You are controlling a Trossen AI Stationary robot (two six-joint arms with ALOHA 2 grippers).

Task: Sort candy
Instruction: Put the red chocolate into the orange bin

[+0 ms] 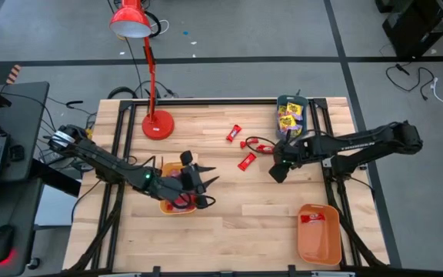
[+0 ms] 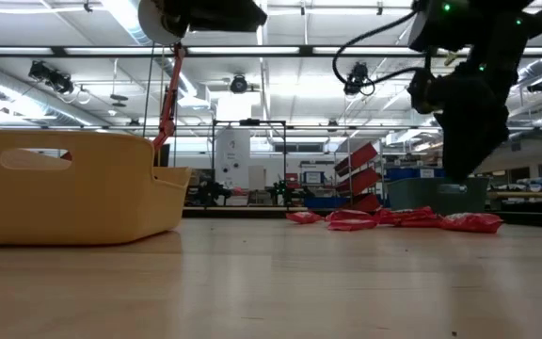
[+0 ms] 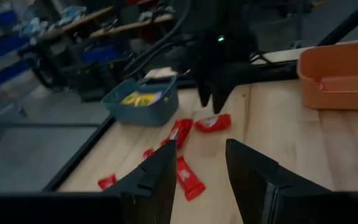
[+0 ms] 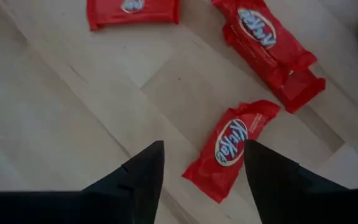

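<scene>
Several red-wrapped candies lie loose on the wooden table: one [image 1: 234, 133] toward the far side, one [image 1: 246, 161] near the middle, and a cluster [image 1: 261, 145] between them. My right gripper [image 1: 277, 171] hangs open just above the table. In its wrist view, one red candy [image 4: 232, 144] lies flat between and beyond its fingertips [image 4: 204, 168], untouched. My left gripper [image 1: 200, 181] is open and holds nothing. It stands over a yellow tray [image 1: 168, 206] and points level toward the candies [image 3: 185, 176]. A teal tray [image 1: 289, 115] at the far right holds yellow candies.
An orange tray [image 1: 319, 238] with one red candy [image 1: 310, 218] stands near the front right corner. A red desk lamp's base [image 1: 158, 124] sits at the far left of the table. In the low view the yellow tray [image 2: 73, 198] fills the left side.
</scene>
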